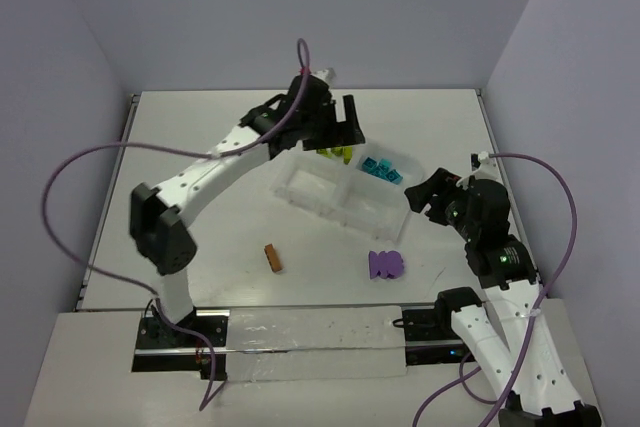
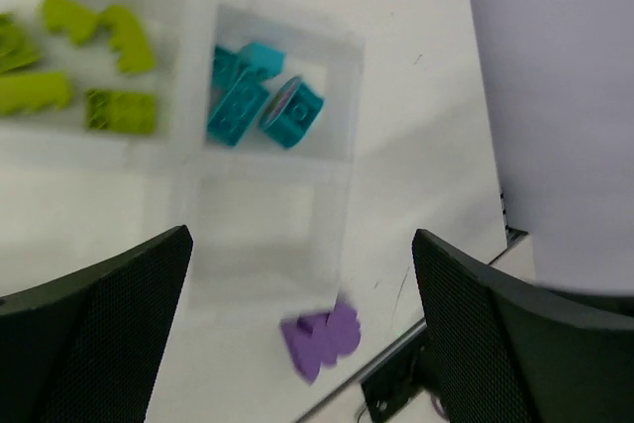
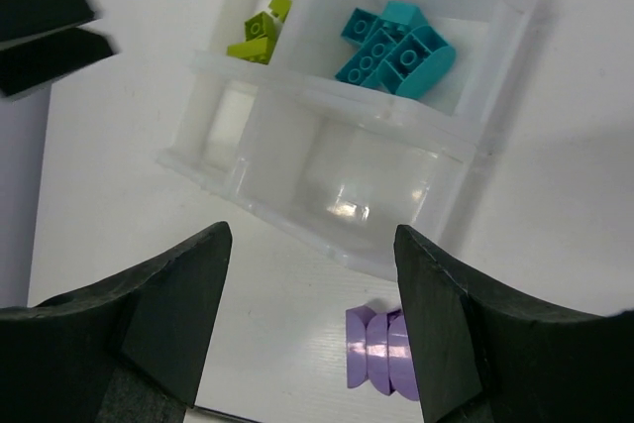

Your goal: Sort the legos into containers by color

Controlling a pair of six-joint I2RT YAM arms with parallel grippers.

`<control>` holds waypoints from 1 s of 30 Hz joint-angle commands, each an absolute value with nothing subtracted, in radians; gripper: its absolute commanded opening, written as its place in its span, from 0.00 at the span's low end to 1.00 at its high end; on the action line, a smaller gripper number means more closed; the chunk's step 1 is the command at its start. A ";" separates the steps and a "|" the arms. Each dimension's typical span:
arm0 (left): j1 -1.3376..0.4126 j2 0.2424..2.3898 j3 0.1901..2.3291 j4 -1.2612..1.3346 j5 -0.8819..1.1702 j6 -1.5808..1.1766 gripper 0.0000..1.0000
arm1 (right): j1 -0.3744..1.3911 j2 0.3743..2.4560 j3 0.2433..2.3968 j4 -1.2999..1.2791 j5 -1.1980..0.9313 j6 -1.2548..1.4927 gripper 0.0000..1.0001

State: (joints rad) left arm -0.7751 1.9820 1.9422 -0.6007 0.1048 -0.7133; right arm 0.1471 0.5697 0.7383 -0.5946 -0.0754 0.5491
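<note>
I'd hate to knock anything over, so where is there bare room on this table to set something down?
Bare table lies between the orange brick and the purple clump, and in the far right corner beyond the tray. Crowded around the tray, where the left claw and right claw hover.

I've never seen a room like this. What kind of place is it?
Probably a robot lab bench: a left arm and right arm bolted to a white table, plain walls around, toy bricks in a sorting tray.

Robot lab enclosure: plain lavender walls [image 1: 300,7], white table [image 1: 180,117], purple cables [image 1: 46,202].
</note>
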 commanded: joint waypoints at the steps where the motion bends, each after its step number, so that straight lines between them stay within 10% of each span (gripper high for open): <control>1: -0.783 1.681 1.720 -0.646 -0.193 -0.691 0.99 | 0.154 0.564 0.706 -0.463 -0.167 0.530 0.74; 12: -0.794 1.285 1.182 -0.957 -0.515 -1.053 0.99 | 0.235 0.595 0.659 -0.326 -0.166 0.529 0.75; 30: -0.751 1.077 0.893 -0.872 -0.254 -1.104 0.96 | 0.784 0.949 0.857 -0.383 -0.008 0.382 0.77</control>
State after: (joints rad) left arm -0.7922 1.1316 0.8692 -0.8599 -0.2694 -1.0719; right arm 0.6192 0.8672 0.7666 -0.3863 -0.0940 0.4457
